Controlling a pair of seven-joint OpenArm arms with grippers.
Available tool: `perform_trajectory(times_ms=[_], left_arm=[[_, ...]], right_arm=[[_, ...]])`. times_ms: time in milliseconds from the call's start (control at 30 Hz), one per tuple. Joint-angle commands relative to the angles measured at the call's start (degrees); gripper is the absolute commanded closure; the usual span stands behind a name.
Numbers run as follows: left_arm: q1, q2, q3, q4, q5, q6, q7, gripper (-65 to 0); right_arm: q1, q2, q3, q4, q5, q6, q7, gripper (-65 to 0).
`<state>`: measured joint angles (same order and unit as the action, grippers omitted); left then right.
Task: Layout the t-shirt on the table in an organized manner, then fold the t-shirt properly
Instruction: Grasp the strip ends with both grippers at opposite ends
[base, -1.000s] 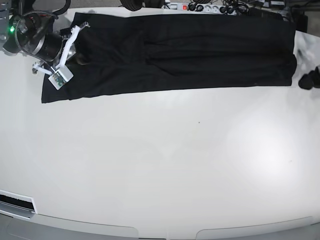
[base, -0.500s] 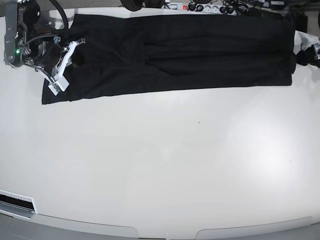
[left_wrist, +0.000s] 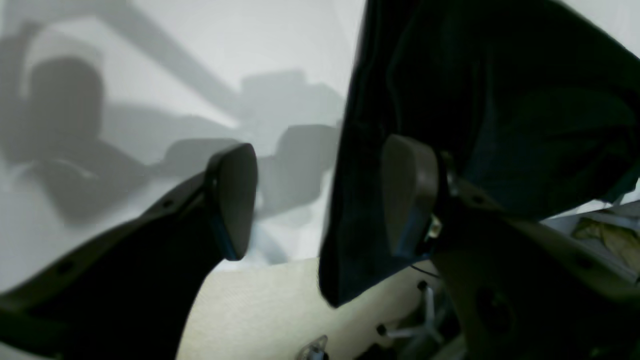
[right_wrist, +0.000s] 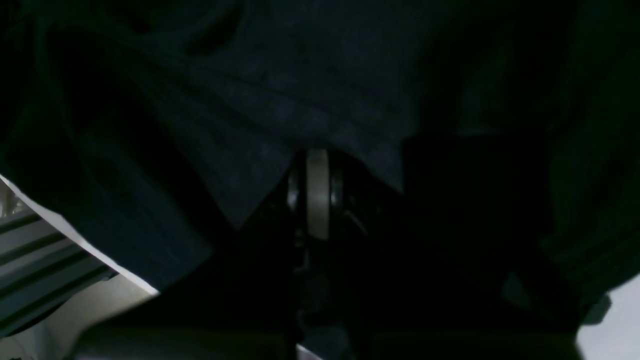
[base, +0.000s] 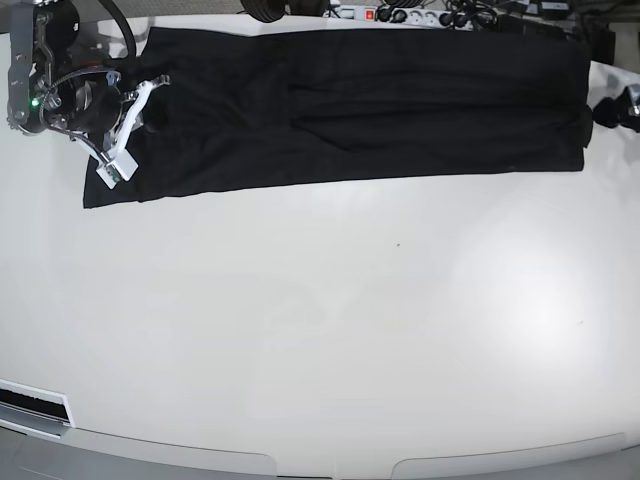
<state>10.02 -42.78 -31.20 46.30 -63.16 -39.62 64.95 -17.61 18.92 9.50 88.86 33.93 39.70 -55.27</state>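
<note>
The black t-shirt (base: 370, 100) lies as a long flat band across the far part of the white table (base: 330, 320). My right gripper (base: 150, 108) sits on the shirt's left end. In the right wrist view its fingers (right_wrist: 317, 192) look closed, with dark cloth (right_wrist: 300, 100) bunched around them. My left gripper (base: 606, 112) is at the shirt's right edge. In the left wrist view it (left_wrist: 320, 200) is open; the shirt's edge (left_wrist: 350, 210) hangs by the right finger (left_wrist: 407, 195), and the left finger (left_wrist: 232, 200) is over bare table (left_wrist: 200, 60).
A power strip and cables (base: 405, 14) lie along the far table edge behind the shirt. The table's far edge is just beyond the left gripper, with floor and a chair base (left_wrist: 420, 320) below it. The table's front edge (base: 330, 465) is near the bottom.
The right arm came down while its gripper stayed on the shirt's left end. The left gripper moved from the shirt's near right corner farther back along its right edge.
</note>
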Motion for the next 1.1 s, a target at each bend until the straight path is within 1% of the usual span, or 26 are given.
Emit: perform_trajectory(times_ms=[0, 200, 267, 333, 433, 533, 633, 667, 700, 733, 800, 833, 867, 967, 1067], left_arm=[[0.0, -1.7, -0.3, 0.6, -0.5, -0.4, -0.2, -40.1], [0.0, -0.2, 0.4, 0.6, -0.5, -0.4, 0.9, -40.1], [0.0, -0.1, 3.2, 0.6, -0.5, -0.4, 0.9, -40.1], [-0.1, -0.1, 7.6, 0.6, -0.8, -0.4, 0.8, -40.1], [-0.1, -0.2, 13.6, 0.7, -2.8, -0.4, -0.3, -40.1], [-0.1, 0.0, 17.2, 0.7, -4.8, -0.4, -0.6, -40.1], [-0.1, -0.1, 18.5, 0.7, -4.8, -0.4, 0.0, -39.9], [-0.1, -0.1, 18.5, 0.7, -4.8, -0.4, 0.2, -38.5], [-0.1, -0.2, 18.4, 0.7, -4.8, -0.4, 0.3, -34.3], [-0.1, -0.4, 18.4, 0.7, -4.8, -0.4, 0.4, -26.7], [-0.4, -1.0, 18.4, 0.7, -4.9, -0.4, 0.5, -8.4], [-0.6, -1.3, 18.3, 0.7, -4.9, -0.4, 0.4, -1.7], [-0.6, -1.6, 18.1, 0.8, -4.8, -0.4, 0.2, 0.0], [-0.7, -2.5, 16.3, 1.6, -4.8, -0.4, -0.6, 0.0], [-0.7, -3.3, 12.3, 3.4, -4.8, -0.4, -0.7, 0.0]], right_arm=[[0.5, 0.8, 0.2, 0.7, 0.7, 0.3, 0.6, 0.0], [0.5, 0.8, 0.2, 0.7, 0.7, 0.3, 0.6, 0.0], [0.6, 0.8, 0.2, 0.7, 0.7, 0.3, 0.6, 0.0], [0.9, 0.8, 0.2, 0.7, 0.7, 0.3, 0.6, 0.0], [1.1, 0.8, 0.2, 0.7, 0.7, 0.3, 0.6, 0.0], [1.1, 0.8, 0.2, 0.7, 0.7, 0.3, 0.6, 0.0], [1.1, 0.8, 0.2, 0.7, 0.7, 0.3, 0.6, 0.0], [1.1, 0.8, 0.2, 0.7, 0.7, 0.3, 0.6, 0.0], [1.1, 0.8, 0.2, 0.7, 0.7, 0.3, 0.6, 0.0], [1.1, 0.8, 0.2, 0.7, 0.7, 0.3, 0.6, 0.0], [1.1, 0.8, 0.2, 0.7, 0.7, 0.3, 0.6, 0.0], [1.1, 0.8, 0.2, 0.7, 0.7, 0.3, 0.6, 0.0], [1.1, 0.8, 0.2, 0.7, 0.7, 0.3, 0.6, 0.0], [1.1, 0.8, 0.2, 0.7, 0.7, 0.3, 0.6, 0.0], [1.2, 0.8, 0.3, 0.8, 0.7, 0.3, 0.6, 0.0]])
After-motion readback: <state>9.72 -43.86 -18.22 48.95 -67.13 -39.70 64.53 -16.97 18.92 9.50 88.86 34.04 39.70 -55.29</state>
